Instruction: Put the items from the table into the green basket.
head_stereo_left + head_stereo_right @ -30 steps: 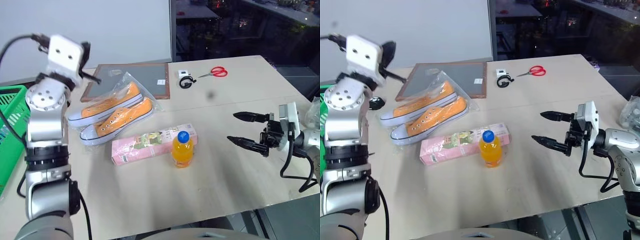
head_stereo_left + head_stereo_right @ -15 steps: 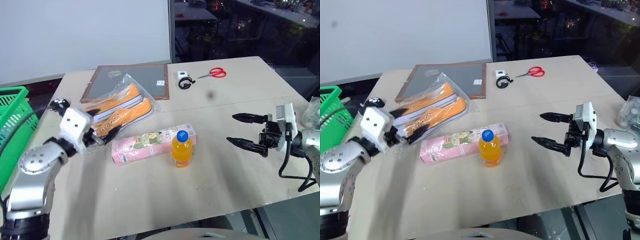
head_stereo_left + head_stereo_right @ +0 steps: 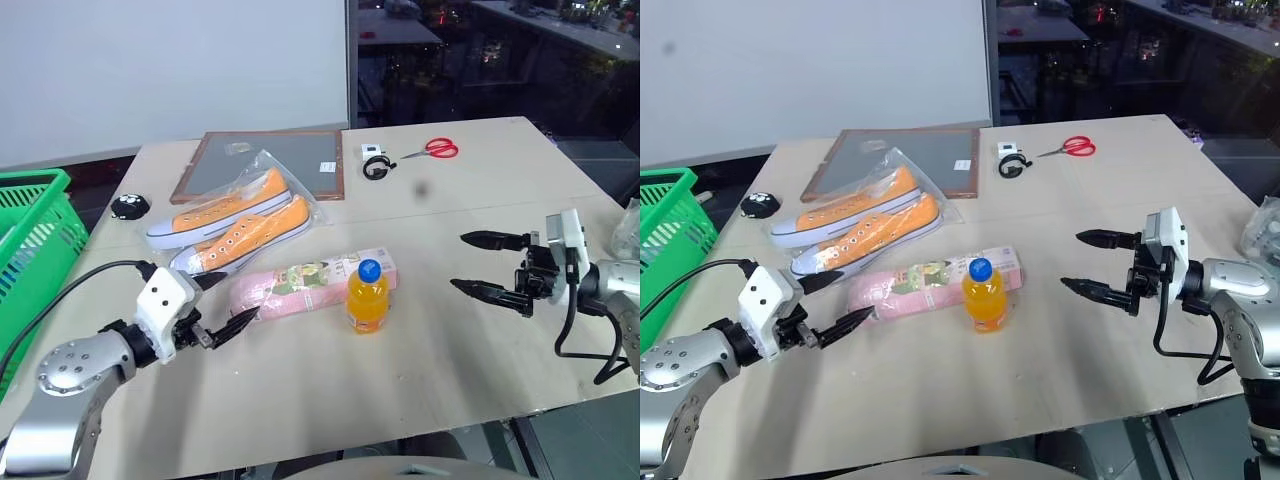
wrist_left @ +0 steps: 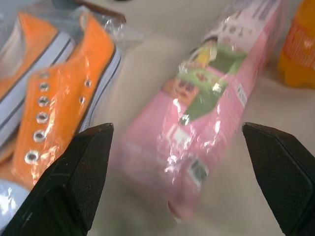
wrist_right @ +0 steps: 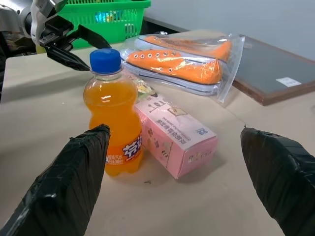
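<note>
On the bench, the pink packet (image 3: 310, 284) is lying beside the orange bottle (image 3: 367, 296), and the left fingers (image 3: 222, 305), standing wide open, are needing to slide evenly around its near end.

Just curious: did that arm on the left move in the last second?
Yes. The left gripper came down from above the bagged orange shoes toward the table, now open beside the pink packet.

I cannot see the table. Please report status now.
Left gripper open, at pink packet end. Right gripper open, empty. Bottle upright beside packet. Green basket waiting; bagged shoes nearby.
</note>
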`<state>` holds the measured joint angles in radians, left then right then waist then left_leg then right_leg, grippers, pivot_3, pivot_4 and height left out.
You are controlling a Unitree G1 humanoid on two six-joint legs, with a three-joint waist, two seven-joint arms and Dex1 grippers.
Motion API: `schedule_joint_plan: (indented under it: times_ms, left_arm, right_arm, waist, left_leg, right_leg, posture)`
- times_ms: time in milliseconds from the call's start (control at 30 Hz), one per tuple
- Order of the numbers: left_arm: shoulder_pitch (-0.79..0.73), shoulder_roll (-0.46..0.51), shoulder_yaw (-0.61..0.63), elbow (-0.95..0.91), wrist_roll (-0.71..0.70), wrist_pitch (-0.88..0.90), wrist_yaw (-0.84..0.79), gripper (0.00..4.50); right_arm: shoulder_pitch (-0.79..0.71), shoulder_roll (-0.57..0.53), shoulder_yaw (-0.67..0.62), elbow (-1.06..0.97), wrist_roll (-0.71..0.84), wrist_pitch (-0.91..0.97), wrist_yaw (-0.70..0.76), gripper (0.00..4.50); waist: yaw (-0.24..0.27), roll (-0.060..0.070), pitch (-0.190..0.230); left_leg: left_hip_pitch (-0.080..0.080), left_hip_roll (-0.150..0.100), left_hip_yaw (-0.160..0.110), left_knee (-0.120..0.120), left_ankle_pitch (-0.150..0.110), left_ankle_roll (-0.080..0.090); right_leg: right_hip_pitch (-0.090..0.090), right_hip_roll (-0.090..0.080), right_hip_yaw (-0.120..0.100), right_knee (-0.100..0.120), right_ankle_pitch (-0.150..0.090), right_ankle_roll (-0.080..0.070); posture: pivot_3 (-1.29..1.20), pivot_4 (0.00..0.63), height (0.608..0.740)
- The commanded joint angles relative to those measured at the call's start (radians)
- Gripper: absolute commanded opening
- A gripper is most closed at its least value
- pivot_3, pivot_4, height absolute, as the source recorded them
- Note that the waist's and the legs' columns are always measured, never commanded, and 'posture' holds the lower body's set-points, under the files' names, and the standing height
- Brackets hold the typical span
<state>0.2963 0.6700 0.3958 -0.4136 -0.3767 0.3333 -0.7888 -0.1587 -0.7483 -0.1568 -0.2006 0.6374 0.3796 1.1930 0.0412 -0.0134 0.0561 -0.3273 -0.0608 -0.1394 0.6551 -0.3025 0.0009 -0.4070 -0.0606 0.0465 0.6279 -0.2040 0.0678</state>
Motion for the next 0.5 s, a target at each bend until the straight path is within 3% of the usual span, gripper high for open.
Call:
schedule_joint_plan:
  times_ms: [33, 333, 500]
  left_arm:
    - [-0.004, -0.041, 0.067, 0.031, -0.016, 0.014, 0.082, 4.34]
    - [0.004, -0.118, 0.083, 0.091, 0.047, 0.019, 0.238, 4.34]
    - [0.016, -0.131, 0.073, 0.046, 0.010, 0.002, 0.219, 4.34]
  right_arm:
    - [0.012, -0.009, -0.035, -0.047, 0.014, -0.016, -0.005, 4.50]
    - [0.023, -0.007, -0.041, -0.061, 0.017, -0.014, -0.020, 4.50]
    - [0.025, -0.008, -0.042, -0.061, 0.022, -0.014, -0.020, 4.50]
  waist:
    - [0.000, -0.001, -0.001]
    - [-0.001, 0.000, -0.007]
    - [-0.001, 0.000, -0.008]
  left_leg:
    - [0.000, 0.000, 0.000, 0.000, 0.000, 0.000]
    - [0.001, 0.000, 0.001, 0.000, 0.000, 0.000]
    - [0.001, 0.000, 0.001, 0.000, 0.000, 0.000]
  right_leg:
    - [0.000, 0.000, 0.000, 0.000, 0.000, 0.000]
    - [0.000, 0.000, 0.000, 0.000, 0.000, 0.000]
    - [0.000, 0.000, 0.000, 0.000, 0.000, 0.000]
  posture:
    - [0.05, 0.001, 0.740]
    - [0.05, 0.000, 0.740]
    - [0.04, 0.000, 0.740]
